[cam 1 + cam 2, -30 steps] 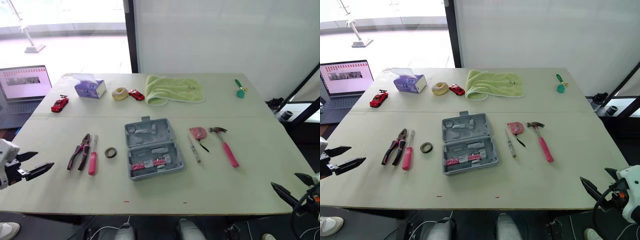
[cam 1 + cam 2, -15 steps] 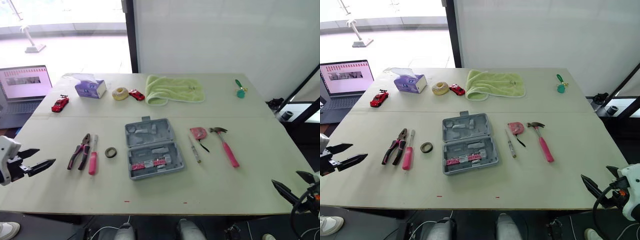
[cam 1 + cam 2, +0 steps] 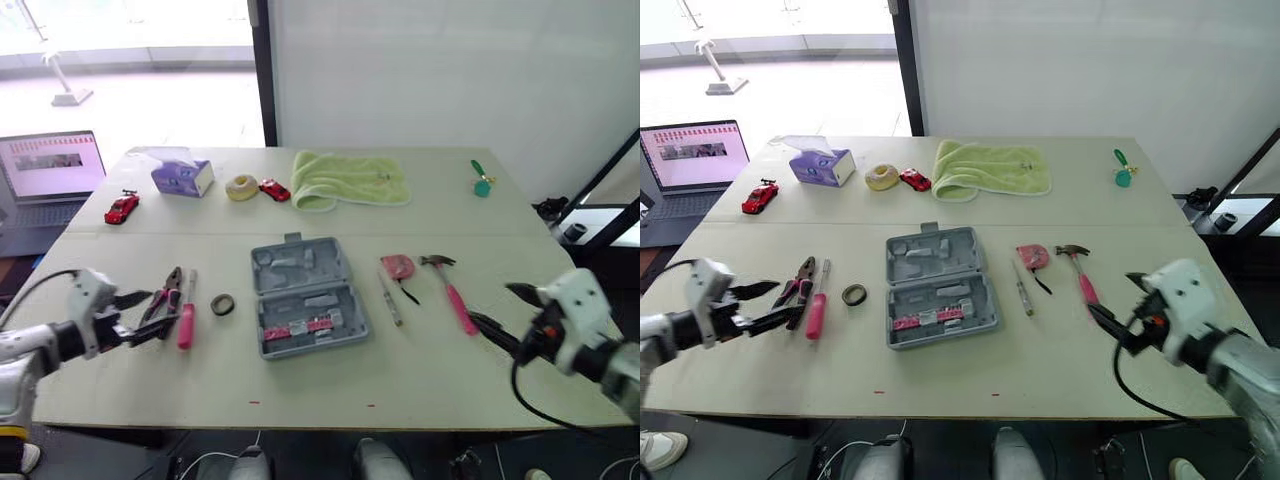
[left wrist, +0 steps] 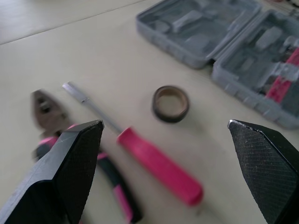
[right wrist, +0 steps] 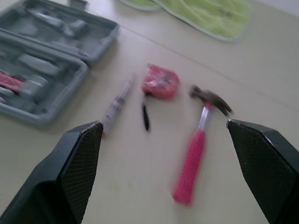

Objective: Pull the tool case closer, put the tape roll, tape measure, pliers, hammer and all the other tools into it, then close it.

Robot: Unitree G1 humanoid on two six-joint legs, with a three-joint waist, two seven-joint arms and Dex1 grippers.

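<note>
1. Hovering left of the tool case (image 3: 300, 270), the left gripper (image 3: 138, 315) is spread wide and empty, just beside the pliers (image 3: 160, 300). A pink-handled screwdriver (image 3: 185, 315) and the tape roll (image 3: 222, 305) lie between pliers and case.
2. Right of the case, the right gripper (image 3: 492, 303) likewise gapes empty near the hammer (image 3: 455, 295) handle. The tape measure (image 3: 396, 266) and a slim screwdriver (image 3: 388, 298) lie between hammer and case.
3. The case lies open flat, not yet drawn in. It is judged to be rigid, light moulded plastic, likely to slide readily. Grip the near tray rim.
4. Beyond the case: green towel (image 3: 350, 180), tissue box (image 3: 180, 175).
</note>
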